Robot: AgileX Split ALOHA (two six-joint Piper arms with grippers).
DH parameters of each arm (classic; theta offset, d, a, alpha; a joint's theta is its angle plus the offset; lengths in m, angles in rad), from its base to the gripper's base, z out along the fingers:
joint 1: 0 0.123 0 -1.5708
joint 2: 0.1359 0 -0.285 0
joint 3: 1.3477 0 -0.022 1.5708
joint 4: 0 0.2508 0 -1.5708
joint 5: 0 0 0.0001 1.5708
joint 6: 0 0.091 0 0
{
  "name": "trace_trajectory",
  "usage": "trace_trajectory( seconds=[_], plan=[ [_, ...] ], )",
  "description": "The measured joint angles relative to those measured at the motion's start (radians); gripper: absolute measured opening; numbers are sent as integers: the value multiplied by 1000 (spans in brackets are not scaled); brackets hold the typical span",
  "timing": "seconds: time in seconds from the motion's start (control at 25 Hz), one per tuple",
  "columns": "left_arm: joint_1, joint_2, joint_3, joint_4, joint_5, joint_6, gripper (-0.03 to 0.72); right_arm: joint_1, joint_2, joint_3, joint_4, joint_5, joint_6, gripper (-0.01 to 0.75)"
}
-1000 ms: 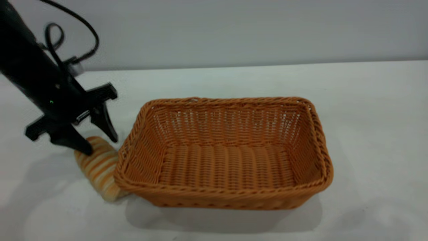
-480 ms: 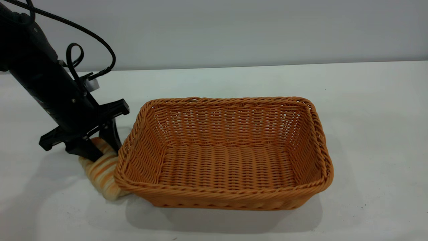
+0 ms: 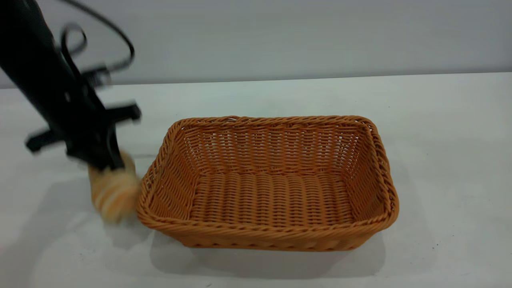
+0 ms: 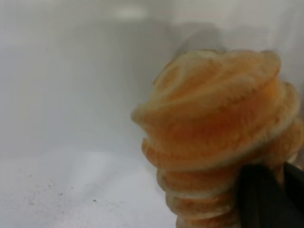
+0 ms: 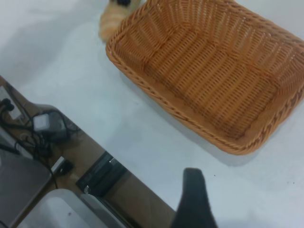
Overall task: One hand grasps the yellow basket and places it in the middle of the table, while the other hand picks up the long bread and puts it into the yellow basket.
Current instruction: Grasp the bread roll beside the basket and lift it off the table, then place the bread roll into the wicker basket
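Note:
The yellow basket [image 3: 264,236] stands empty in the middle of the white table [image 3: 440,120]; it also shows in the right wrist view [image 5: 156,92]. My left gripper [image 3: 106,162] is shut on the upper end of the long bread [image 3: 114,192], which hangs end-down just left of the basket's left rim, lifted off the table. In the left wrist view the striped bread [image 4: 213,133] fills the right side of the frame, with a black finger [image 4: 259,199] pressed on it. My right gripper is out of the exterior view; only one finger [image 5: 192,194] shows, well apart from the basket.
The right wrist view shows the table's edge [image 5: 95,142] running diagonally, with a power adapter and cables [image 5: 47,126] on the floor below. White table lies bare to the right of the basket [image 3: 452,180].
My left gripper came down over the bread, shut on its far end and rose up and left. The bread left the table and now hangs from the fingers. The basket has not moved.

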Motion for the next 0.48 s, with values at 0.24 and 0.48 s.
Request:
trace_trajectory(
  seconds=[0.24,0.48],
  plan=[
    [-38,-190,1,-31,3,0,57,0,0,0,-3,5,0,589],
    [-200,-226,-24,-82,-31,41,57,0,0,0,-3,7,0,589]
  ],
)
